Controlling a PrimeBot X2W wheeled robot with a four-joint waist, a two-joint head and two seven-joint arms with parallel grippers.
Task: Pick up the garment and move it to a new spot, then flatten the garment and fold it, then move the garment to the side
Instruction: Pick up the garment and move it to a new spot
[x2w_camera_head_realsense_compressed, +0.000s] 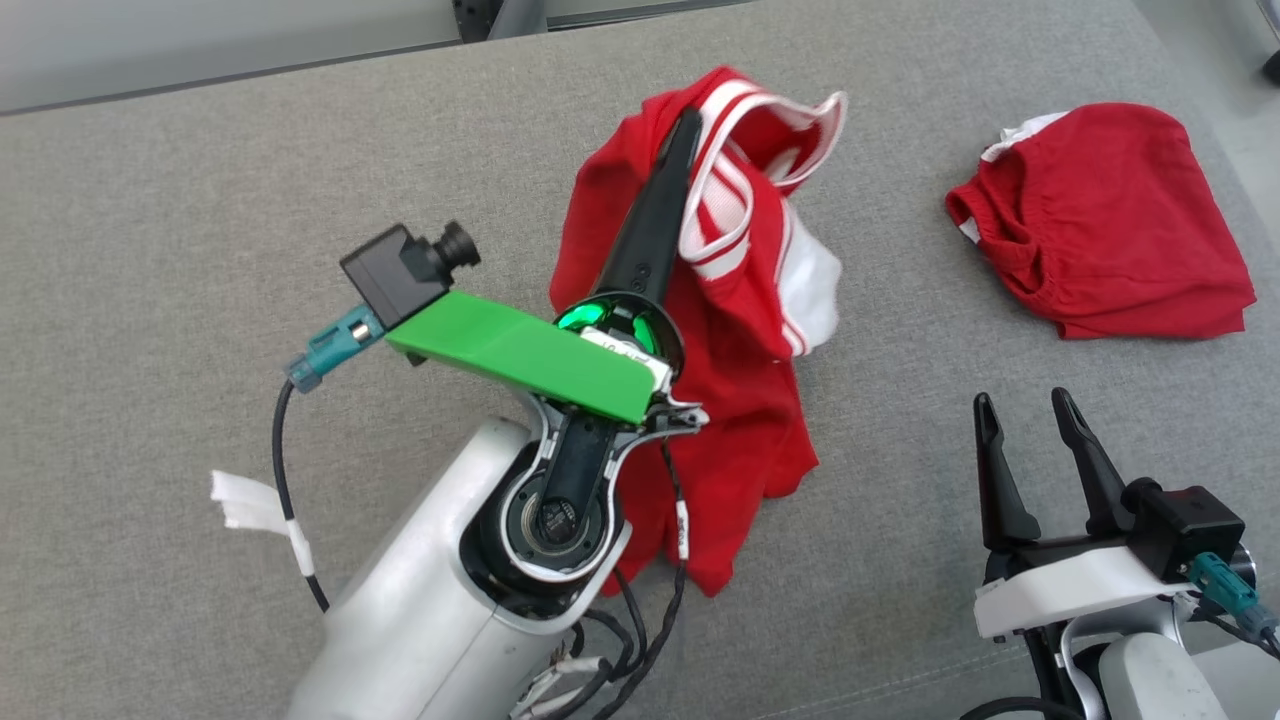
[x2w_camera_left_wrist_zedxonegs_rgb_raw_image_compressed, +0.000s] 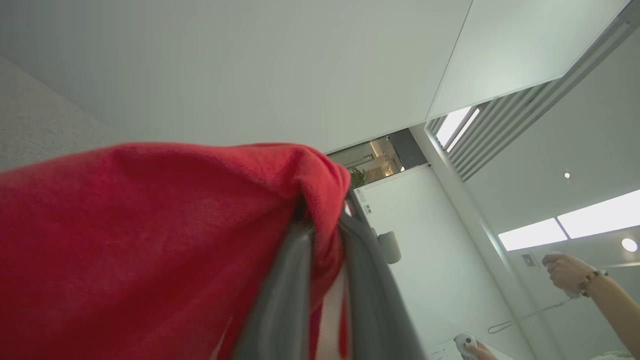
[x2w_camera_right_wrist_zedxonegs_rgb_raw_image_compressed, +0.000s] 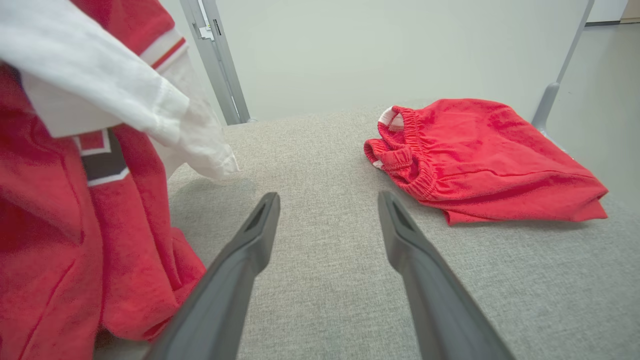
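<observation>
We see our left gripper (x2w_camera_head_realsense_compressed: 688, 125) raised over the grey surface (x2w_camera_head_realsense_compressed: 200, 200), its 2 fingers pinched narrow on the jersey (x2w_camera_head_realsense_compressed: 745, 400). They grip a fold of red cloth just beside the white-striped collar. The jersey hangs from that pinch in a crumpled drape, red with white trim and a white sleeve sticking out to the right. In the head view it sits near the middle of the surface.

In the left wrist view the red cloth bunches over and between the 2 fingers. A person's hand (x2w_camera_left_wrist_zedxonegs_rgb_raw_image_compressed: 565, 272) holds a pale controller at the far right.

Our right gripper (x2w_camera_head_realsense_compressed: 1022, 400) sits low at the lower right, its fingers spread wide and holding nothing. In the right wrist view the jersey's lower edge seems to reach the surface just left of it.

The shorts (x2w_camera_head_realsense_compressed: 1100, 220), also red, lie on the surface to the right, well apart from the jersey.
</observation>
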